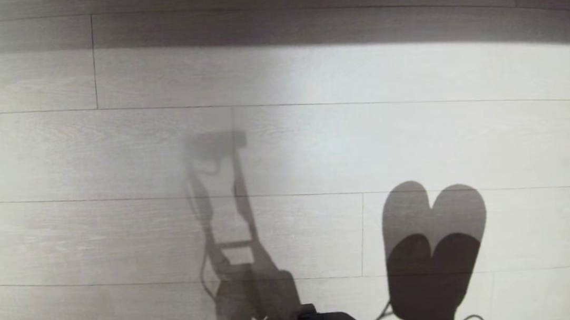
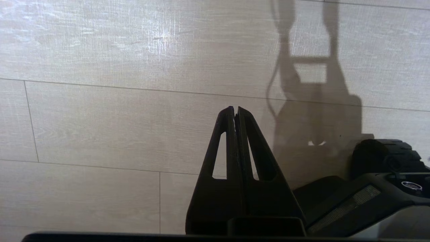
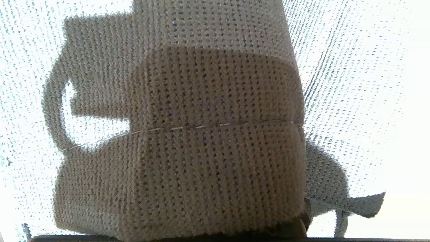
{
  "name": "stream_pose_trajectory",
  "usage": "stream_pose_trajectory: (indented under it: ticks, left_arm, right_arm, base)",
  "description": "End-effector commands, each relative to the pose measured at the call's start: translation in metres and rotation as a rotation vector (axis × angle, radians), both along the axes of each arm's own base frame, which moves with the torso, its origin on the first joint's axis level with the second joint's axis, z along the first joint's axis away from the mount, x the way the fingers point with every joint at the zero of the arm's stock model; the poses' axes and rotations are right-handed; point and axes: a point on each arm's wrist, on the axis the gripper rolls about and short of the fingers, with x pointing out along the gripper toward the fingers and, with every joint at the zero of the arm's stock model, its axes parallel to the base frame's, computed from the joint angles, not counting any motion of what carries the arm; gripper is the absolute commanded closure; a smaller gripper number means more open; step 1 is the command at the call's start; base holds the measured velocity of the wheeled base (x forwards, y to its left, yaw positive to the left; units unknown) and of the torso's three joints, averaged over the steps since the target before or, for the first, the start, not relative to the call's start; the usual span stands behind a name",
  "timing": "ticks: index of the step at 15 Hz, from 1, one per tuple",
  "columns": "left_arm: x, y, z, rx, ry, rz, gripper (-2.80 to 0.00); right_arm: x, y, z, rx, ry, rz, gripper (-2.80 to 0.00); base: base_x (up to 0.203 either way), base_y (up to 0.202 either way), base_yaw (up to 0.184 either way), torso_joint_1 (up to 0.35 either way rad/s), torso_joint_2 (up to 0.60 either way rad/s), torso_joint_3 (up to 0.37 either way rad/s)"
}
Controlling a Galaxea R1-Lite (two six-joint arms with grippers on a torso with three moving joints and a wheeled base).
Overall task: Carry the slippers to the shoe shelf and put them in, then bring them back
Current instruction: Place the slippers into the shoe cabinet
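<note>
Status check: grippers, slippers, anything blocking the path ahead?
Left gripper shut, empty, over floor. Right gripper shut on slippers, fabric against its camera. Shelf barely in view; nothing seen blocking.

Pale wood-plank floor point(image 1: 281, 128), shadows only

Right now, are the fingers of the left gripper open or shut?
Shut. In the left wrist view the two black fingers of the left gripper meet at the tips, holding nothing.

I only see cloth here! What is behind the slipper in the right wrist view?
Nothing shows through the mesh of the slipper. It fills the view, so whatever lies behind is covered.
</note>
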Motion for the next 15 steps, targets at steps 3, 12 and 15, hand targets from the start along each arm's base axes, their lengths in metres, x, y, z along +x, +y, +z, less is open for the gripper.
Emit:
stream_pose_trajectory:
  ticks: [3, 12, 15]
  left_arm:
    - [0.0001, 0.0000, -0.0003, -0.002, 0.001, 0.001, 0.00]
    - [0.0000, 0.0000, 0.0001, -0.003, -0.001, 0.000, 0.00]
    - [0.0000, 0.0000, -0.0001, -0.003, 0.000, 0.000, 0.00]
  right_arm:
    - [0.0003, 0.0000, -0.0002, -0.001, 0.003, 0.001, 0.00]
    - [0.0002, 0.0000, -0.0003, -0.001, 0.002, 0.000, 0.00]
    - [0.0000, 0.0000, 0.0001, -0.001, 0.000, 0.001, 0.00]
  base:
    - [0.000, 0.000, 0.000, 0.002, 0.00, 0.208]
    - [0.000, 0.000, 0.000, 0.002, 0.00, 0.201]
    - [0.000, 0.000, 0.000, 0.004, 0.00, 0.200]
